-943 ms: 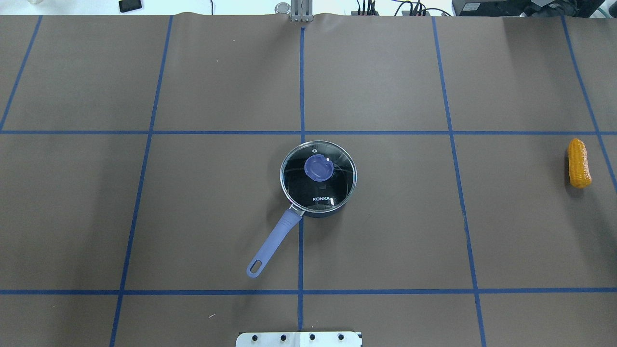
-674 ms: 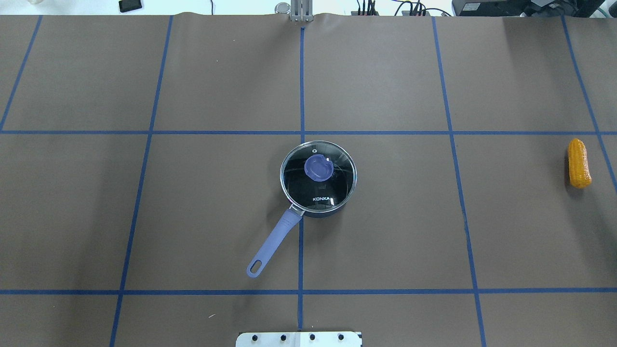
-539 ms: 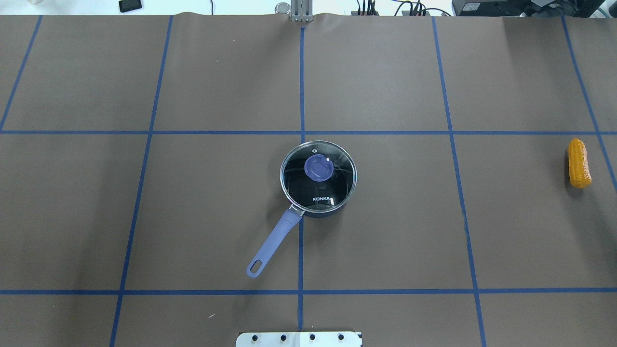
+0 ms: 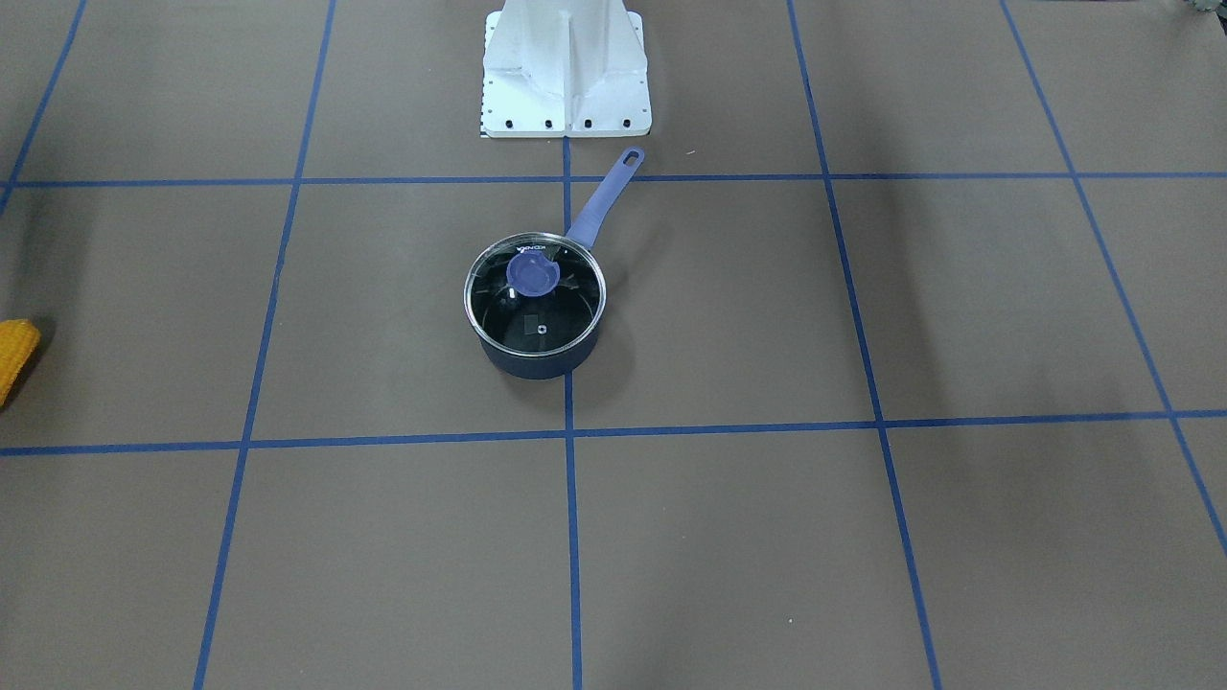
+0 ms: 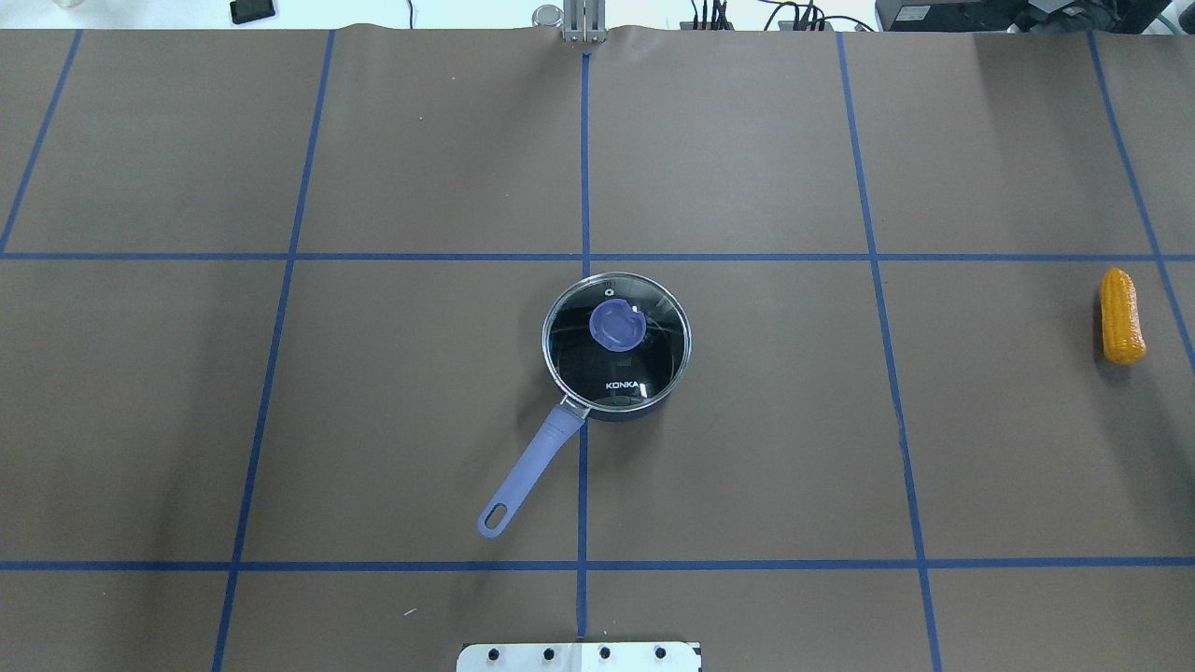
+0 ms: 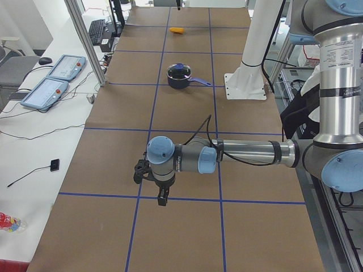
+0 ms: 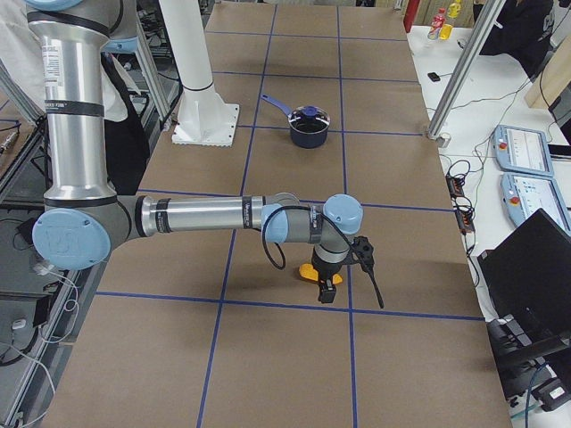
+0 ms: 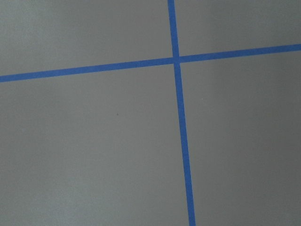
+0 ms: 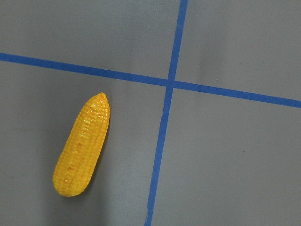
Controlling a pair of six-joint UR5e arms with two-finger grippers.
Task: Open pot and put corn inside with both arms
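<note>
Right claw (image 7: 328, 287) hanging low just beside the corn (image 9: 82, 146), at the right end of the desk (image 5: 373, 420); spread or pressed together, impossible to tell. Shift over the cob, line up across its thick middle rather than the tapered tip, descend straight, pinch gently to prevent rolling. Left claw (image 6: 161, 195) above bare desk at the left end; grip likewise impossible to tell. Farther off, at the centre: pot (image 4: 537, 364), lid (image 5: 616, 359) on. Take the knob (image 5: 617, 324) squarely, lift straight up, clear the rim before bringing corn over.

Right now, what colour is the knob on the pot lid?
Lavender-blue knob, matching the pot handle; clearest in the overhead view.
</note>
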